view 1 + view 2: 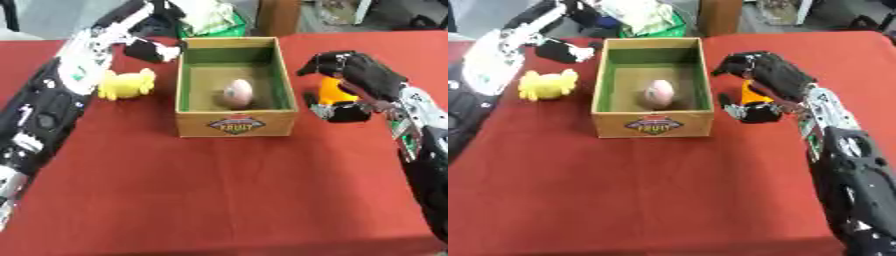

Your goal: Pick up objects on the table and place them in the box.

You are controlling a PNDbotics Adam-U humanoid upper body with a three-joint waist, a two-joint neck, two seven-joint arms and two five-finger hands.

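Note:
A wooden box (234,123) with green inner walls and a "FRUIT" label stands mid-table. A pink egg-shaped thing (237,93) lies inside it. Left of the box, a yellow plush toy (128,84) rests on the red cloth. To the right of the box sits an orange object (331,91). My right hand (360,70) is curled over it, with the thumb below it. My left hand (150,50) hovers by the box's far left corner, above the yellow toy, with relaxed fingers and nothing in it.
A green and white bundle (210,17) and a brown post (278,15) stand past the table's far edge, behind the box. Red cloth (227,190) stretches bare from the box toward me.

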